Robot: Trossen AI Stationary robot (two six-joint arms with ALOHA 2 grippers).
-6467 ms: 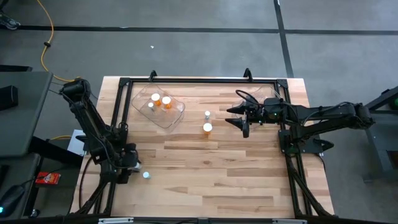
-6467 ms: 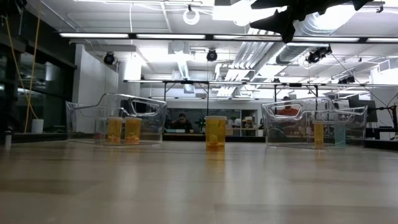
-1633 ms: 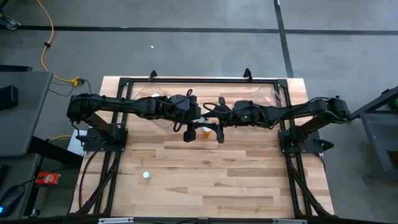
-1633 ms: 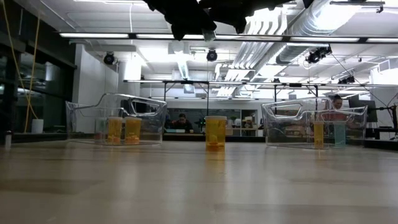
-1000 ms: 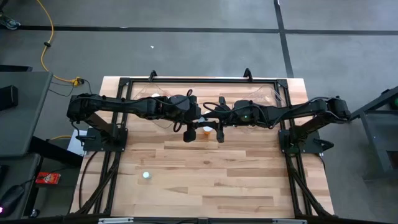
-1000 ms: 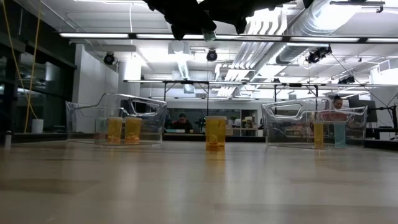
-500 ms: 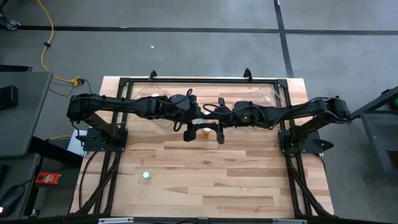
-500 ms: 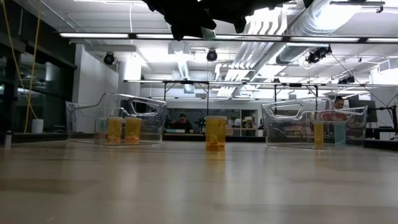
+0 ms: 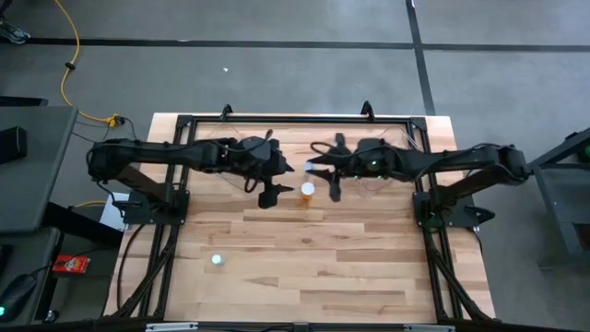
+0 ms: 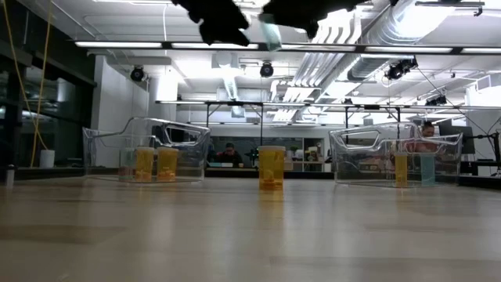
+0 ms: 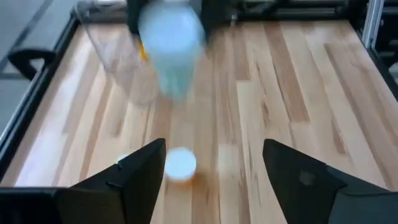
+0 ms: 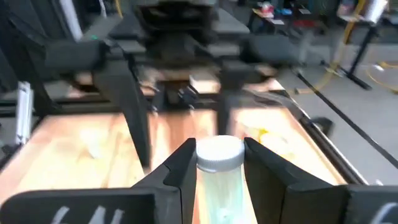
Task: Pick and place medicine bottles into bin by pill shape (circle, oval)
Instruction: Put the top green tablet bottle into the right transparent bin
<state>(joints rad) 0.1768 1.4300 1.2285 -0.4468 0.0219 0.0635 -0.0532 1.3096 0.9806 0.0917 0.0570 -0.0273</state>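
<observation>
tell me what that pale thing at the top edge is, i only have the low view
Observer: The right wrist view shows a pale bottle with a white cap, gripped by the right tool.
Operator: and the left tool
Observer: The left wrist view shows the left tool open and empty, with the orange bottle on the table ahead of it.
Operator: any strays out of my sight
Observer: The high view shows one loose small bottle alone on the table, toward the left arm's side.
</observation>
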